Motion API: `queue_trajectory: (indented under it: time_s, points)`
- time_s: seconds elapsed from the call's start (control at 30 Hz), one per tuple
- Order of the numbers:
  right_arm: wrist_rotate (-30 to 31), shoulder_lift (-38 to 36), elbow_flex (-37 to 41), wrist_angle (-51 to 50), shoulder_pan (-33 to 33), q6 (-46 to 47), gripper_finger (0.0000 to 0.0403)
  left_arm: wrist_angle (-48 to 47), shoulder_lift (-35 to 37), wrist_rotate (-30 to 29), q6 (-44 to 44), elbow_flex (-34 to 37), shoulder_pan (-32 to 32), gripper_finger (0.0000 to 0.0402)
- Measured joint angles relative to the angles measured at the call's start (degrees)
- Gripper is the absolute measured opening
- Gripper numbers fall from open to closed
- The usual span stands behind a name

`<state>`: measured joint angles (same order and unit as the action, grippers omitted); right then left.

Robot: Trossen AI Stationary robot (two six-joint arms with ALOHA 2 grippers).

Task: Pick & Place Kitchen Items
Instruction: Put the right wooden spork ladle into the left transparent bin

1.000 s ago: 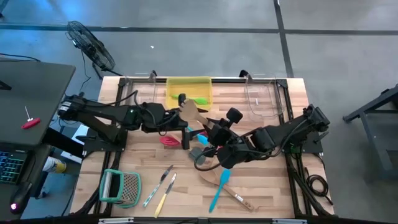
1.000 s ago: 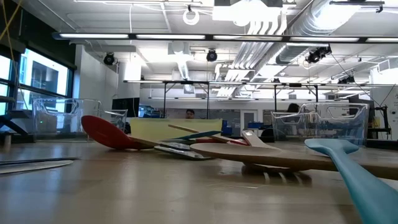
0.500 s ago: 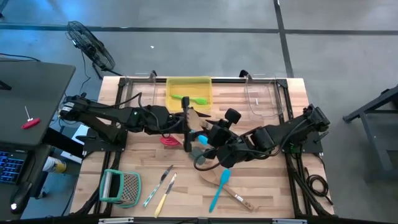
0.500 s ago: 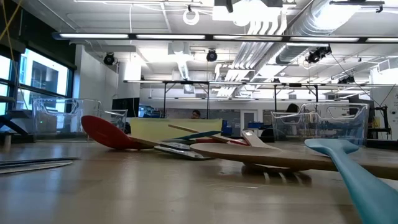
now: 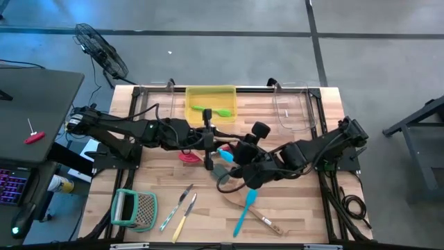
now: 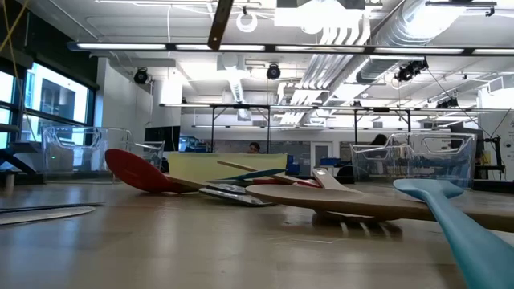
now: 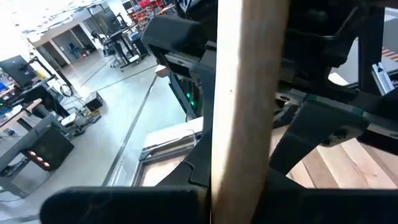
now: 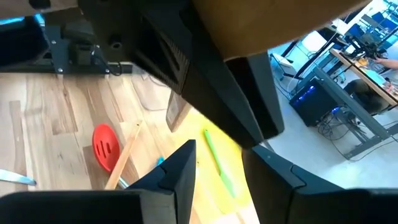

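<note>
High view shows the left gripper (image 5: 207, 141) reaching toward the desk's (image 5: 305, 208) middle, a short way on the near side of the yellow bin (image 5: 211, 101), its jaws clenched on a wooden utensil (image 5: 207, 128) whose long axis runs left to right. In the left wrist view the pale wooden handle (image 7: 249, 106) fills the frame between the dark fingers (image 7: 124, 202), so the grasp looks firm. The right gripper (image 5: 239, 154) sits just beside the left one, on the side away from the yellow bin, over the heap of remaining kitchen items; whether its jaws are parted or closed I cannot tell. A green utensil (image 5: 215, 111) already lies inside the yellow bin. Judging by this, the move ahead turns on one relation: the bin lies beyond the held utensil's long side, nearer the left arm than the right, so carrying it forward across its own axis should bring it over the rim. On the bin's near side lie a red spatula (image 5: 189, 157), a blue spatula (image 5: 244, 212), a wooden spatula (image 5: 257, 215) crossing under it, and two small knives (image 5: 179, 208); a green-framed grater (image 5: 133, 208) sits at the desk's near left corner. No brand, label or writing is legible in any view.
</note>
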<state>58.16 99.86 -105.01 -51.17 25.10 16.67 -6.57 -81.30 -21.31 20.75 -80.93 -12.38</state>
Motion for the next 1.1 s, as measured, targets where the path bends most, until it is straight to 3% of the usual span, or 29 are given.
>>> queue_trajectory:
  time_s: [0.37, 0.63, 0.83, 1.1]
  points:
    - [-0.1, -0.8, -0.1, -14.0, 7.0, 6.0, 0.0123, -5.8, 2.7, -8.1, 0.0, 0.0, 0.0, 0.0015]
    - [-0.1, -0.8, 0.0, -24.9, 10.0, 18.0, 0.0123, -18.8, 6.2, -23.2, 0.0, 0.0, 0.0, 0.0015]
    - [0.0, -0.8, 0.0, -31.3, 9.9, 27.3, 0.0123, -31.6, 8.8, -33.5, -5.6, 0.0, 0.0, 0.0015]
    - [1.0, -0.8, 1.7, -32.5, 7.0, 28.6, 0.0123, -39.9, 12.3, -38.7, -16.7, 0.0, 3.1, 0.0015]
